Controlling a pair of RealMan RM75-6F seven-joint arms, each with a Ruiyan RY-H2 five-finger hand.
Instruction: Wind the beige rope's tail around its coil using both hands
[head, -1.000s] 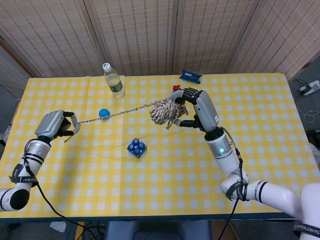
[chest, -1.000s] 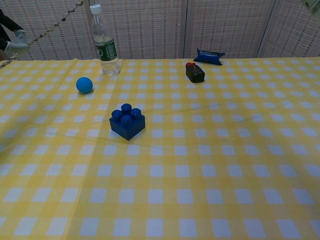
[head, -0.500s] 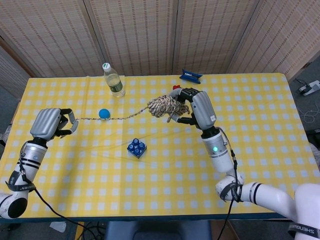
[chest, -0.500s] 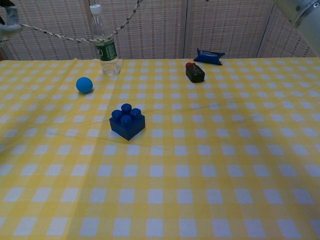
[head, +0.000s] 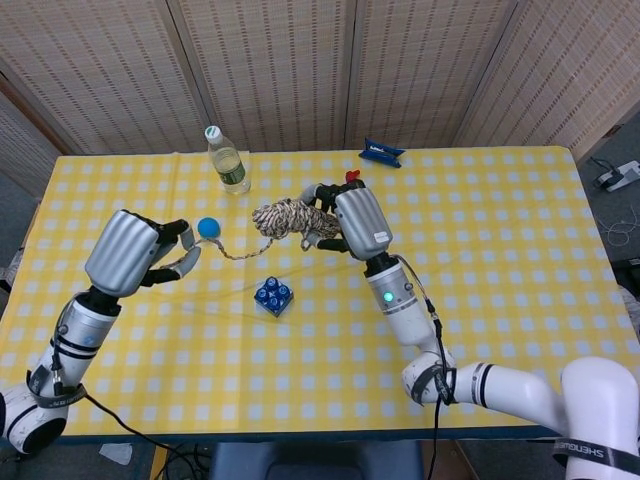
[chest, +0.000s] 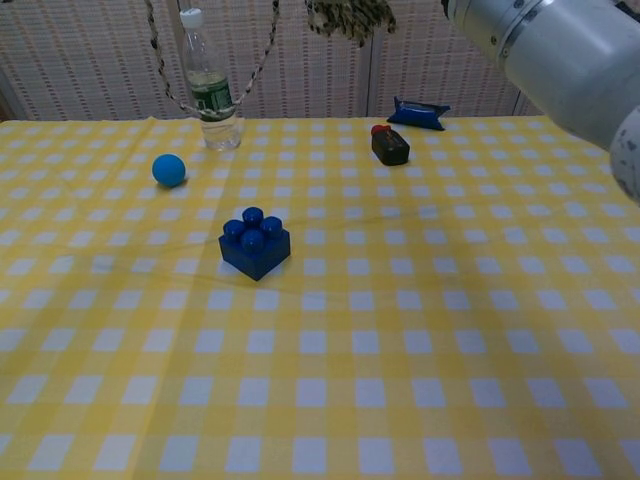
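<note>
My right hand holds the beige rope coil up in the air over the table's middle; the coil's underside shows at the top of the chest view. The rope's tail sags in a loop from the coil to my left hand, which pinches its end at the fingertips. In the chest view the tail hangs as a loop in front of the bottle. Only my right forearm appears in the chest view; the left hand is out of it.
On the yellow checked table stand a water bottle, a blue ball, a blue toy brick, a small dark object with a red cap and a blue packet at the back.
My left hand has risen toward the camera, my right hand has sunk, and they have come closer together. The coil moved left, and the tail, taut before, now hangs slack in a loop.
</note>
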